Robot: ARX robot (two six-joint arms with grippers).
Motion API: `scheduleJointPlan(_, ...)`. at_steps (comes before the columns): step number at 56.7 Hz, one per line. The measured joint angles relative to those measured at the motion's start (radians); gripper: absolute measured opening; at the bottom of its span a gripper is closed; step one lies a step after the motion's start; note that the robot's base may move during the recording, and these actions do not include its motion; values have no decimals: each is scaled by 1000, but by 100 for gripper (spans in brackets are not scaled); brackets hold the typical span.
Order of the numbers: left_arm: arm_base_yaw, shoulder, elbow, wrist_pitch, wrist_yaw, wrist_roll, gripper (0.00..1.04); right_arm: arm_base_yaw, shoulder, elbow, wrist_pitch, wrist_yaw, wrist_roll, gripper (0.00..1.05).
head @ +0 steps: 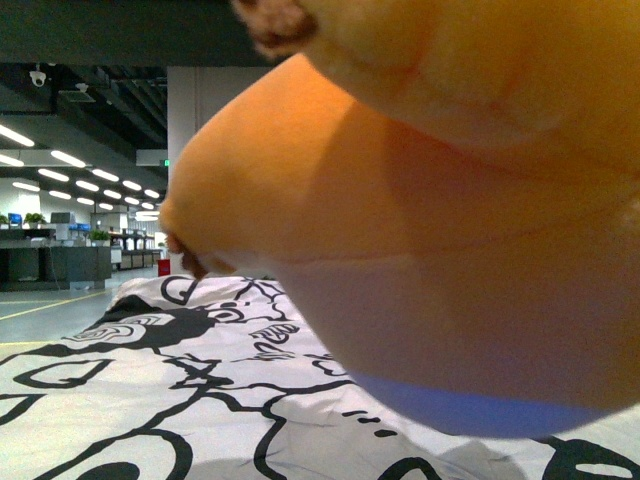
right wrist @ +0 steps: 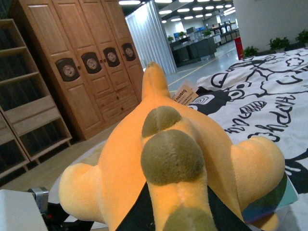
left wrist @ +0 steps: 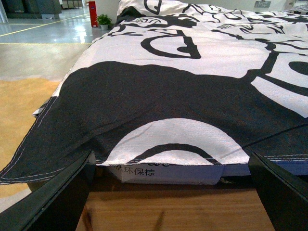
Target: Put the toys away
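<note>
One plush (right wrist: pixel 168 144) is being clamped by the right gripper (right wrist: pixel 178 217); the left gripper (left wrist: pixel 171 163) is gaping wide, empty, at the cover's (left wrist: pixel 202 53) edge.

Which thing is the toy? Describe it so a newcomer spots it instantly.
Start at the big black-and-white cartoon-print cover. Above it, in the right gripper, is the plush toy: orange-yellow, with olive bumps along its back and a paper tag. It is the biggest coloured thing against that print.
</note>
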Motion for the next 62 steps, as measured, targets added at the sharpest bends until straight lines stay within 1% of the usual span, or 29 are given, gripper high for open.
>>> scheduleJointPlan(3,0,0,0,0,0,0,98,33,-21,-13,-25,45,-4,7)
scheduleJointPlan(6,0,0,0,0,0,0,98,47,-32,-19,-48,76,-6,7)
scheduleJointPlan(12,0,0,0,0,0,0,98,53,-36,-26,-70,111,-7,7)
scheduleJointPlan(37,0,0,0,0,0,0,98,56,-35,-26,-71,119,-10,7)
scheduleJointPlan(38,0,0,0,0,0,0,98,63,-34,-25,-83,149,-30,7)
scheduleJointPlan(39,0,0,0,0,0,0,98,87,-33,-14,-127,218,-54,7)
scheduleJointPlan(40,0,0,0,0,0,0,98,117,-36,-4,-181,336,-99,7)
scheduleJointPlan(41,0,0,0,0,0,0,98,129,-39,-1,-205,380,-109,7)
scheduleJointPlan(42,0,0,0,0,0,0,98,151,-45,0,-247,465,-150,7)
scheduleJointPlan(44,0,0,0,0,0,0,98,159,-64,-18,-302,605,-240,7)
scheduleJointPlan(46,0,0,0,0,0,0,98,145,-85,-55,-310,707,-299,7)
scheduleJointPlan(51,0,0,0,0,0,0,98,103,-139,-131,-322,787,-381,7)
scheduleJointPlan(52,0,0,0,0,0,0,98,101,-148,-139,-328,788,-385,7)
scheduleJointPlan(62,0,0,0,0,0,0,98,13,-278,-246,-316,680,-433,7)
